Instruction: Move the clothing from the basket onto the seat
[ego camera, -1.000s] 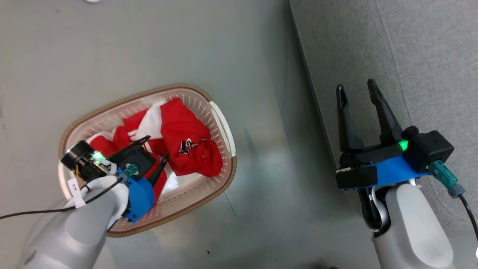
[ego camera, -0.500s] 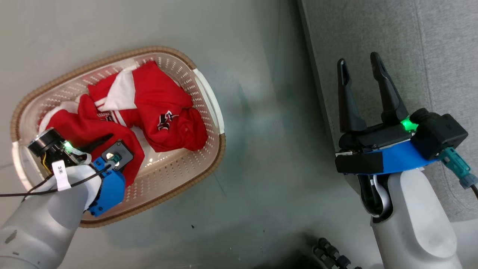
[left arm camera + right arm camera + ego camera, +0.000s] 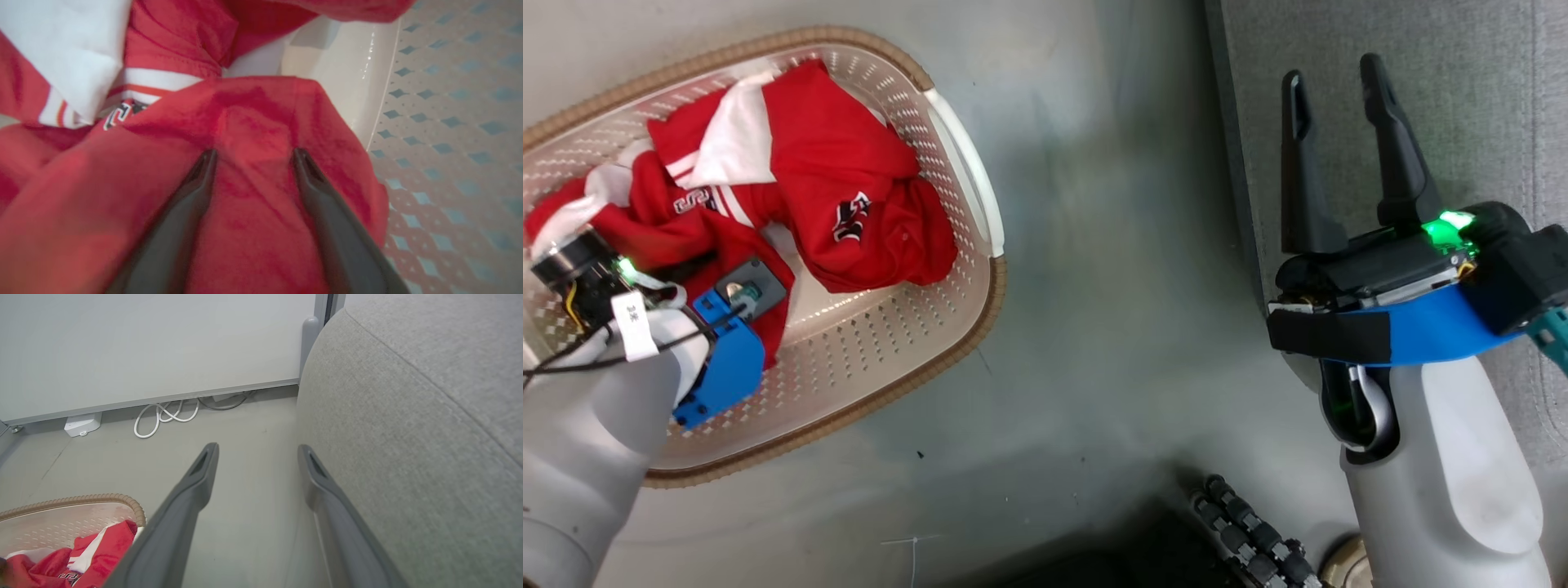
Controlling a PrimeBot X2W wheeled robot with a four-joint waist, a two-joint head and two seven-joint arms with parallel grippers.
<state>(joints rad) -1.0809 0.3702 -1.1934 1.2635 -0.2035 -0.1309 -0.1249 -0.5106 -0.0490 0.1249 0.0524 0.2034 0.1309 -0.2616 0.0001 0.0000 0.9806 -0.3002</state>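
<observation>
Currently the left gripper (image 3: 253,152) is pressing, spread, into the clothing (image 3: 253,106) in the basket (image 3: 890,327). Soft, light cloth is probably bunching best at that raised fold.

Red clothing (image 3: 849,163) in basket (image 3: 991,304)

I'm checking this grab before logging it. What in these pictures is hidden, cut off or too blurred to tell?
1. Shirt count: head view, the red shirts lie bundled over each other, and the left arm covers some.
2. Basket left end: head view, cut off by the picture's edge.
3. Left jaws' tips: left wrist view, pressed into red cloth; what lies beneath is hidden.
4. Shirt lettering: left wrist view, blurred and folded over.
</observation>
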